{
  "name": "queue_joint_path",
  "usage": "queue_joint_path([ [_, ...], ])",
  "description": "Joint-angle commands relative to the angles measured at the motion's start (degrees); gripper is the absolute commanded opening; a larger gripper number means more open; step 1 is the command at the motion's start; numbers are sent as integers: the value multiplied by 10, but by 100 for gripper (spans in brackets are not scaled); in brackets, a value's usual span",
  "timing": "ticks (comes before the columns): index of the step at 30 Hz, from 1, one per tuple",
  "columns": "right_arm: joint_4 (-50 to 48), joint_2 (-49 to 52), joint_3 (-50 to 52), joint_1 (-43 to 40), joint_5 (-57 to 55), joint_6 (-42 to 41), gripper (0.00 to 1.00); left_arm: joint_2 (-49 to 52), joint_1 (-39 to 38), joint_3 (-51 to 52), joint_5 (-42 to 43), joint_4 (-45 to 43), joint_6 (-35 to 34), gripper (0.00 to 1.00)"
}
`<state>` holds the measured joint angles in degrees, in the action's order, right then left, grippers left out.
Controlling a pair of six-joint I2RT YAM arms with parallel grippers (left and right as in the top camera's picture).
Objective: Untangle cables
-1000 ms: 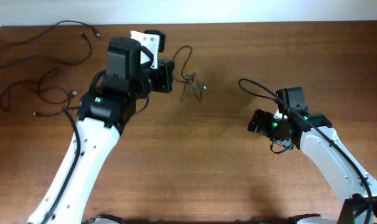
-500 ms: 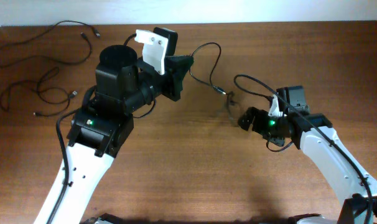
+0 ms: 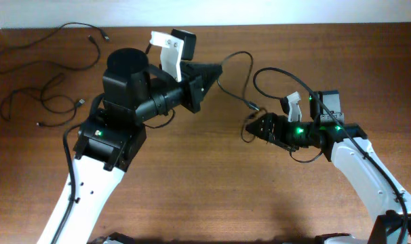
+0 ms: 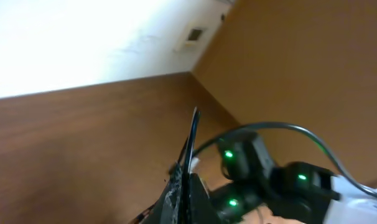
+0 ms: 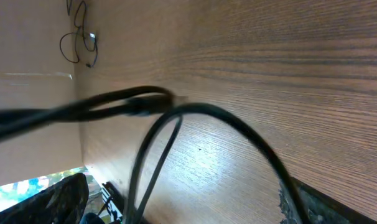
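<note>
Three thin black cables on wood table (image 3: pixel 192 190), seen from overhead. Pair of loose cables (image 3: pixel 79 102) flat at far left corner, well apart from both arms. Third cable (image 3: pixel 236 55) up off table near centre: pinched in left gripper (image 3: pixel 216 70), clenched tight on it, then arcing up and dropping toward right gripper (image 3: pixel 251 125). Right gripper spread wide, empty, just beside hanging plug end (image 3: pixel 249 105), not yet on it. Right wrist cam: blurred black strands (image 5: pixel 135 104) crossing close in front, no telling thin cable from arm lead.

Risks, as judged:
- Closing early or off-line: snapping shut on air, or knocking plug end aside, being thin and hanging free.
- Grabbing wrong line: right arm's own thicker lead (image 3: pixel 272 69) looping v. near same spot, easy to snag or mistake.
- Pulling apart too hard w/ both ends gripped: tightening any knot instead of freeing it, or yanking cable out of left pinch.
- Cannot tell from these views whether any knot sits in raised loop, so safest to approach slow.
</note>
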<state>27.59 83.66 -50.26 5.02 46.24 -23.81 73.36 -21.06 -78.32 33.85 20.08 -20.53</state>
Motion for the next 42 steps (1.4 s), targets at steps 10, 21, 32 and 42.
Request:
queue_joint_path([
  [10,-21,1,4,-32,10,-32,85,-2,1,-6,45,21,49,0],
  [21,50,1,4,-130,118,26,91,-2,1,-6,129,-25,67,0],
  [32,37,1,4,-41,116,22,92,-2,1,-6,177,-165,-38,0],
  [42,123,1,4,-32,-272,-67,32,-10,50,-6,147,-147,-81,0],
])
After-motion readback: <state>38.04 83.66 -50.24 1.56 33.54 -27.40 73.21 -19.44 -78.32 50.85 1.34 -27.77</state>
